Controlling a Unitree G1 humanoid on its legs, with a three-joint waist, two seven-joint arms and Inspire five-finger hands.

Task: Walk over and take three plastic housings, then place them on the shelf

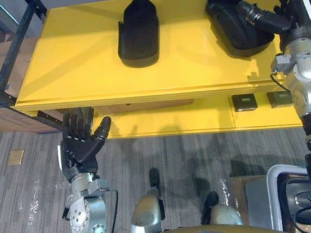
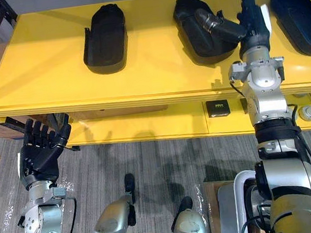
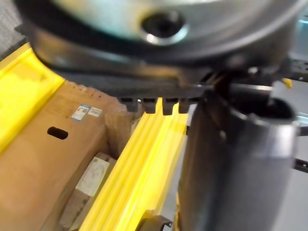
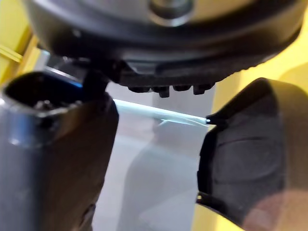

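The yellow table [image 2: 155, 71] is carrying three housings [image 2: 105, 37], their long axes running away from me. My right robot hand [image 2: 252, 16] is hovering released, fingers straight, with the middle housing [image 2: 191, 41] lying on its thumb side, thumb reaching over it. My left robot hand [image 2: 38, 156] is hanging relaxed, well apart below the table edge.

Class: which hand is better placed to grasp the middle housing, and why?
Right: the right hand is up beside the middle housing, thumb over it; the left hand is below the shelf.

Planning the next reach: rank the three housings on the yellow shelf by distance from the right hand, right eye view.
1. Middle housing, under the right hand thumb.
2. Right housing, beside the fingers.
3. Left housing, far left.
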